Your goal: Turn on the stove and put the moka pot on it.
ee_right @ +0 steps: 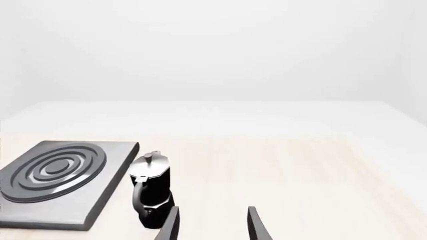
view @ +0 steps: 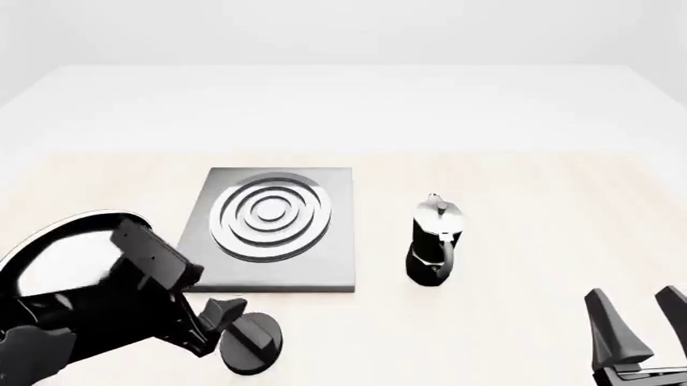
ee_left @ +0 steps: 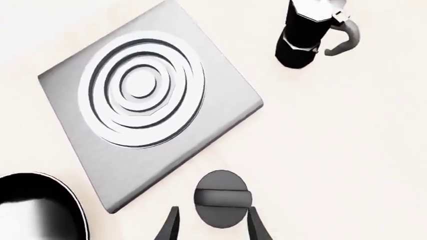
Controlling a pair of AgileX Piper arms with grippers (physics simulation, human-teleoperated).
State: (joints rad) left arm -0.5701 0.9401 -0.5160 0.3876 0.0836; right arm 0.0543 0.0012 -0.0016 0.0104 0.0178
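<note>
Currently I have the left gripper [ee_left: 212, 227] at the knob [view: 252, 343], near the table's [view: 516, 201] front edge; its fingers [ee_left: 168, 227] stand spread on either side of the knob, with nothing clamped. I see the stove [view: 273, 229] just behind the knob, left of the table's centre. I see the moka pot [view: 434, 240] upright on the table just right of the stove, apart from it. I hold the right gripper [view: 636, 323] released near the front right corner. I see the frying pan [view: 54, 249] near the front left corner.
</note>
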